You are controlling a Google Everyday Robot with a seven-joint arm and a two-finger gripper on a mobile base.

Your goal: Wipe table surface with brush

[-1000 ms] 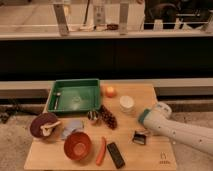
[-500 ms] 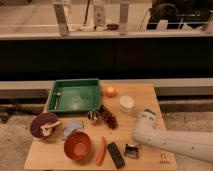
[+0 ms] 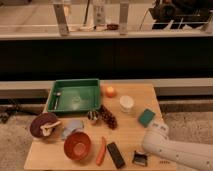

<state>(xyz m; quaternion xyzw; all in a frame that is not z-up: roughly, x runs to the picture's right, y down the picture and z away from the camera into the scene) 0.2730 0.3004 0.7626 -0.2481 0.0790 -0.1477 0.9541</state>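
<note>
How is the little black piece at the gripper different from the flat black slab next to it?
The piece at the gripper is small and chunky with whitish patches; the slab is longer, flat and plain black. The small piece moves along with the arm near the table's front right edge; the slab lies apart from it, beside the carrot. Both are dark, but only the slab rests on the table.

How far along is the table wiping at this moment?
Early stage. Done: the arm has reached over the front right part of the table, and the gripper is low over the wood. In hand: moving the shut gripper low across the table; a grasp cannot be confirmed. Left: the rest of the wiping.
</note>
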